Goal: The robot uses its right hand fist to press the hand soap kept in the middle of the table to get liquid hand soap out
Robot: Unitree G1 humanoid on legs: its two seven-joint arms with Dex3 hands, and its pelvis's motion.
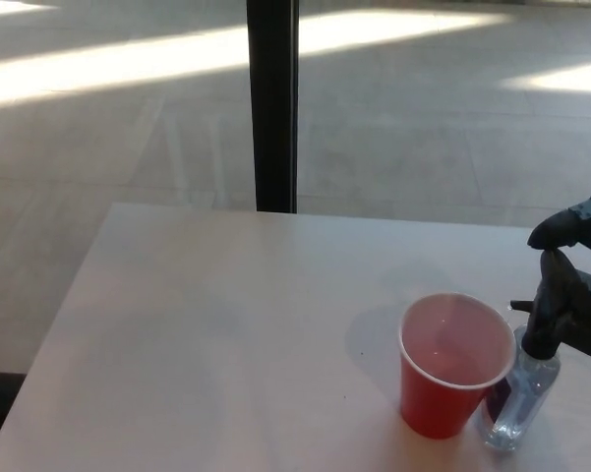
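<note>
Fingers: those of your right hand (pixel 570 280) curl down black against the black pump head, so you cannot tell whether they are fisted or merely bent. Hand soap bottle (pixel 523 388): clear, upright, long axis vertical, at the table's (pixel 226 324) near right, just beside the red cup (pixel 452 366). The pump sits directly beneath that hand, so your press should run straight down; the left hand is out of view.

— Where's the cup (pixel 456 364)?
— On the table (pixel 206 334), toward its right side, touching the soap bottle (pixel 523 393) on its right.
— And the right hand (pixel 573 285)?
— Above that bottle, at the pump.
</note>
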